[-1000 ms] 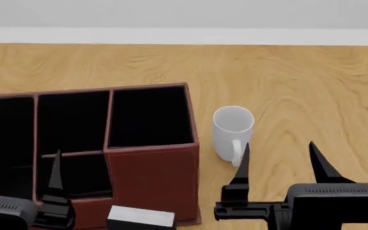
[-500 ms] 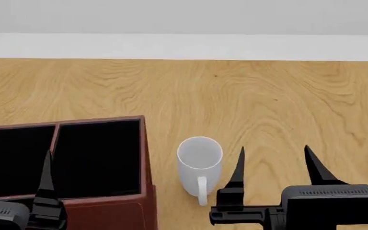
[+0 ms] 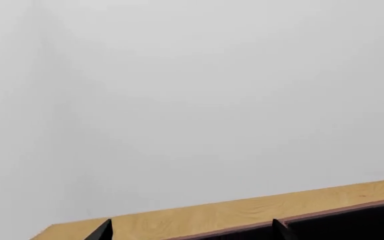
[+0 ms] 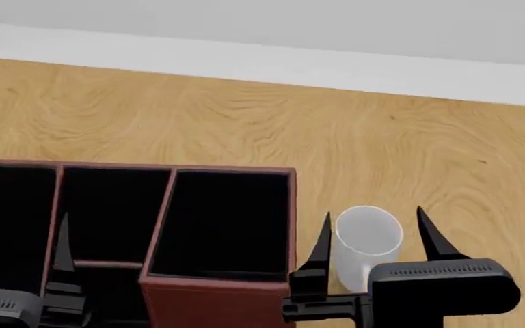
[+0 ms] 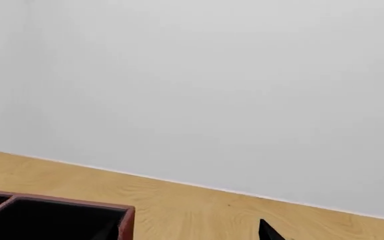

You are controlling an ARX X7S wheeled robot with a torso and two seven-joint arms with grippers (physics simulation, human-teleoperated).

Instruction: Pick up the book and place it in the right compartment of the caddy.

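Note:
The reddish-brown caddy (image 4: 217, 301) with black lining fills the lower left of the head view, and its far rim (image 3: 339, 212) also shows in the left wrist view. Its right compartment (image 4: 224, 225) holds nothing. The book is out of view. My left gripper (image 3: 192, 229) is open over the caddy's left section, and only one of its fingers (image 4: 62, 247) shows in the head view. My right gripper (image 4: 373, 213) is open just right of the caddy, nothing held. In the right wrist view both fingertips show, one beside the caddy's corner (image 5: 126, 216).
A white mug (image 4: 368, 240) stands on the wooden table (image 4: 354, 150) right of the caddy; in the head view it appears between the right gripper's fingers. A pale wall (image 4: 335, 27) runs behind the table's far edge.
The head view has swung: the caddy and mug have shifted right since half a second ago. The book at the bottom edge a second ago no longer shows. Both grippers stay open.

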